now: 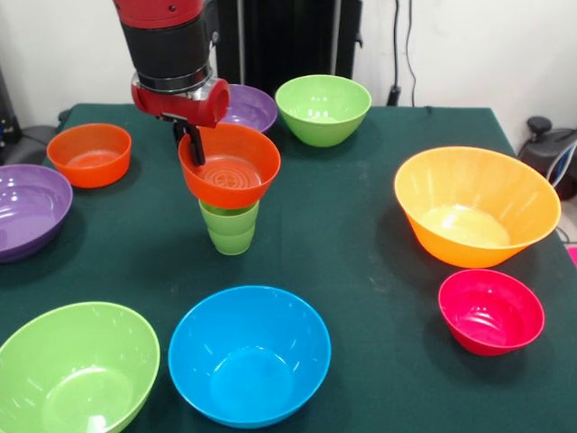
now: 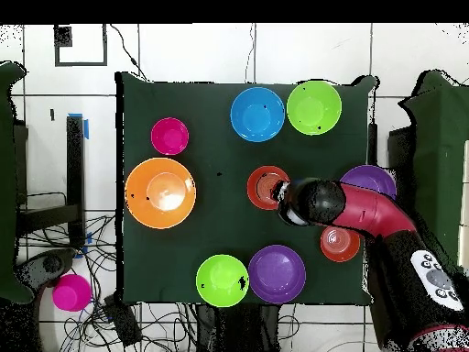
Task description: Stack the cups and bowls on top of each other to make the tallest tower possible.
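Observation:
A small orange-red bowl [image 1: 233, 167] sits on the mouth of the light-green cup [image 1: 231, 225], mid-table left; together they make a two-piece tower. The bowl also shows in the overhead view [image 2: 266, 186], where it hides the cup. My gripper [image 1: 190, 144] comes down from above and is shut on the bowl's left rim, with one dark finger [image 1: 193, 144] inside the bowl. In the overhead view the red and black arm [image 2: 316, 203] covers the gripper.
Loose bowls ring the tower: blue [image 1: 249, 354], lime-green [image 1: 77, 370], purple [image 1: 27, 209], orange-red [image 1: 90, 153], purple [image 1: 248, 106], lime-green [image 1: 323, 108], large orange [image 1: 475, 206], pink-red [image 1: 491, 311]. The dark green table [image 1: 361, 244] ends close behind the far bowls.

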{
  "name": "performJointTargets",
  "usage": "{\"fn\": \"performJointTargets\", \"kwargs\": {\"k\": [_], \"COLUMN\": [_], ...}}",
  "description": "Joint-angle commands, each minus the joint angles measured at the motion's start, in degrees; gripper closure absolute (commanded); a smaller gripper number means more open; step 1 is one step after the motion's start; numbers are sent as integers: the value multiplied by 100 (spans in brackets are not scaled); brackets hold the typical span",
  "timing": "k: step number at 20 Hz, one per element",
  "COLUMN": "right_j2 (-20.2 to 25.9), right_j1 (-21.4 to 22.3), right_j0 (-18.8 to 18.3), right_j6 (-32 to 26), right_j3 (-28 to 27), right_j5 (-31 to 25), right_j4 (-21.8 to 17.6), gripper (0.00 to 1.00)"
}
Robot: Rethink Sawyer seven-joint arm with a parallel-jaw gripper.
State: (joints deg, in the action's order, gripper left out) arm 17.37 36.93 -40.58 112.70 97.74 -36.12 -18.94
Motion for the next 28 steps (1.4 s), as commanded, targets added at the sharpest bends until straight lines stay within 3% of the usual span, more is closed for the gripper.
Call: {"fn": "performJointTargets", "kwargs": {"k": [1,27,28], "right_j2": [1,22,35], "right_j1": [-138,-272,-254], "right_j0": [206,248,230], "right_j6": [-80,-52,-90], "right_j3": [-4,-26,5], "right_j5": [230,379,459], "right_j4": [-395,-417,-462], "gripper": [100,100,0]}}
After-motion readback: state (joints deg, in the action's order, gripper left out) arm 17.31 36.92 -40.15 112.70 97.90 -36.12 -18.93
